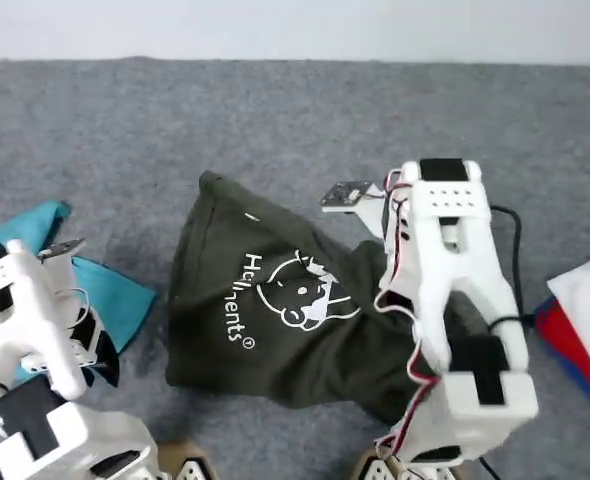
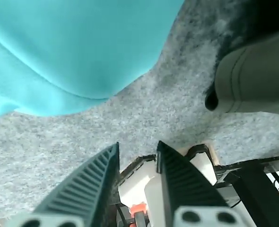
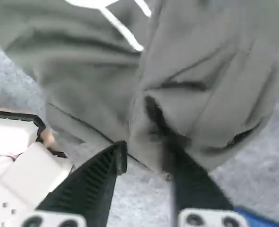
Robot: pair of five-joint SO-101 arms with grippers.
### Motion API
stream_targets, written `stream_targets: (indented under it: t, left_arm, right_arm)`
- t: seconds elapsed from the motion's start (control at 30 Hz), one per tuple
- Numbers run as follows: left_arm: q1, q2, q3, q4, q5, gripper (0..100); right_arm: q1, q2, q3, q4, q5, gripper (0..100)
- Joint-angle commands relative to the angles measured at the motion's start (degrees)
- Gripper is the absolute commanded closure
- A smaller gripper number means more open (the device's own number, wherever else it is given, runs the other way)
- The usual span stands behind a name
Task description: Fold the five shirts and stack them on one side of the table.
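A dark green shirt (image 1: 225,350) with a white print lies partly folded in the middle of the grey felt table (image 1: 275,120). My right gripper (image 1: 350,195) is at the shirt's far right edge. In the right wrist view its fingers (image 3: 146,151) are apart around a bunched fold of that shirt (image 3: 82,56). A teal shirt (image 1: 120,295) lies at the left, with my left gripper (image 1: 63,250) above it. In the left wrist view that gripper (image 2: 137,151) is open with nothing between its fingers; the teal shirt (image 2: 73,47) and an edge of the green shirt (image 2: 257,80) lie beyond it.
A pile of white, red and blue cloth (image 1: 585,310) sits at the table's right edge, and a blue corner of it (image 3: 253,220) appears in the right wrist view. The far quarter of the felt is bare. Both arm bases stand at the near edge.
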Motion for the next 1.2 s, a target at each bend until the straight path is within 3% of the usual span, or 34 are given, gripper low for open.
stream_targets:
  t: [0.0,0.1,0.33,0.57,0.83,0.93,1.1,1.17]
  left_arm:
    - [-0.09,-2.55,0.13,1.76,0.44,88]
    - [0.0,-2.55,0.13,1.76,0.44,88]
    - [0.0,-2.55,0.13,1.76,0.44,88]
    - [-0.09,-2.55,0.22,1.76,0.44,88]
    - [-0.09,-2.55,0.22,1.76,0.44,88]
    - [-0.09,-2.55,0.22,1.76,0.44,88]
    - [-0.09,-2.55,0.22,1.76,0.44,88]
    - [-0.09,-2.55,0.22,1.76,0.44,88]
  right_arm:
    - [-1.27,-7.96,1.49,2.42,0.35,69.9]
    - [-1.63,-13.32,1.76,2.42,0.44,65.3]
    - [0.4,-16.04,-3.16,-0.4,0.26,65.1]
    - [0.13,-2.42,-4.4,-5.76,0.26,65.1]
    - [0.57,14.55,-16.97,-6.99,-1.32,65.4]
    - [0.48,18.42,-21.89,-4.62,-2.11,72.0]
    - [0.48,20.97,-26.37,-4.62,-1.85,97.3]
    - [1.01,21.14,-27.25,-4.53,-1.85,98.8]
